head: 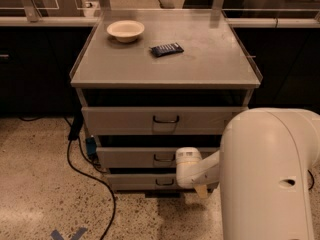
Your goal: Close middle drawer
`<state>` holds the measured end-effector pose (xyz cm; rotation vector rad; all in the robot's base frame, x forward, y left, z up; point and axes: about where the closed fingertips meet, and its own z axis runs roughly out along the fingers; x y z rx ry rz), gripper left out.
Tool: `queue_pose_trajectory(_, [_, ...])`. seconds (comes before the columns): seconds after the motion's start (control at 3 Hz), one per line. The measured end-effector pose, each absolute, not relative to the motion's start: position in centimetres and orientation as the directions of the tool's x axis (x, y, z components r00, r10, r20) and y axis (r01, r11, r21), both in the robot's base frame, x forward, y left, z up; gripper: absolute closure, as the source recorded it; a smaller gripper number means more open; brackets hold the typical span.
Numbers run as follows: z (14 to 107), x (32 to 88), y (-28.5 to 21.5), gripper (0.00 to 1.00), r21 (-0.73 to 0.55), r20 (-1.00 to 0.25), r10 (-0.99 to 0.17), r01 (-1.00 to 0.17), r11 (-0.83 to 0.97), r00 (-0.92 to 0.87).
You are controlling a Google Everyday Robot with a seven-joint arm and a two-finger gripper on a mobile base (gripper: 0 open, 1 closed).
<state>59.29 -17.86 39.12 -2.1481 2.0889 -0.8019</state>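
Observation:
The middle drawer (pixel 135 157) is the second of three in the grey cabinet (pixel 165 66). It is a shallow grey drawer with a small dark handle (pixel 164 158), and a dark gap shows above its front panel. My gripper (pixel 192 171) hangs low in front of the cabinet, at the right end of the middle drawer's front and just right of the handle. It looks close to or touching the panel. My bulky white arm housing (pixel 270 179) hides the drawer's right end.
The top drawer (pixel 125 120) and bottom drawer (pixel 135 182) also stand slightly out. A cream bowl (pixel 125 30) and a dark snack packet (pixel 167 49) lie on the cabinet top. A black cable (pixel 85 171) runs over the speckled floor at the left. Dark counters flank the cabinet.

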Motion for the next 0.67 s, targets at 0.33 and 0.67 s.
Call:
queue_pose_trajectory(0.33, [39.1,59.3,-17.9,0.0,-0.375,0.331,-0.943,-0.922,-0.092,-0.04])
queue_pose_trajectory(0.67, [39.2,58.0,-18.5,0.0,-0.361,0.297,-0.954,-0.93,-0.069,-0.044])
